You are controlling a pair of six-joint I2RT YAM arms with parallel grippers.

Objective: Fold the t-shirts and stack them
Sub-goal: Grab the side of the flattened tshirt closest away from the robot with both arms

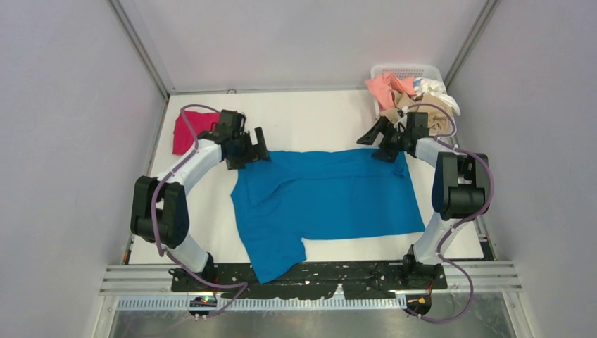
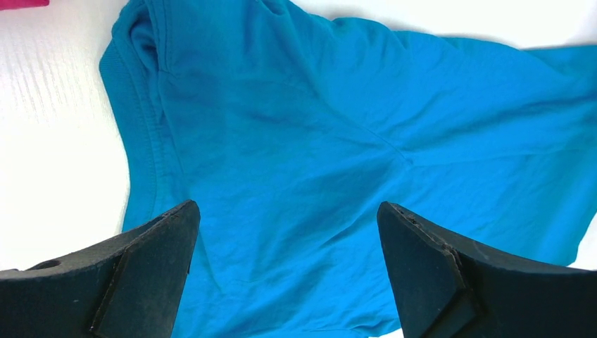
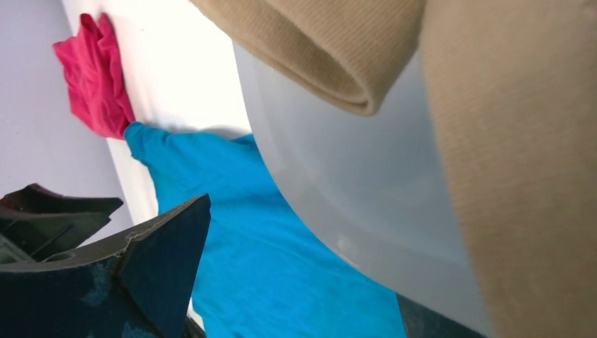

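Top external: teal-blue t-shirt lies spread on the white table, soft plain knit, lightly creased. One sleeve hangs over the near edge. Magenta-red t-shirt sits roughly folded at the far left. A white plastic lattice basket at the far right holds bunched peach, tan and white shirts. Left claw is at the teal shirt's far-left corner, right claw at its far-right corner.

Left wrist: matte black wedge fingers spread wide, nothing between them. Teal cloth below shows a stitched hem and diagonal folds.

Right wrist: fingers apart, gripping nothing. Ribbed tan cloth droops over the smooth, translucent basket wall, with teal and magenta cloth beyond.
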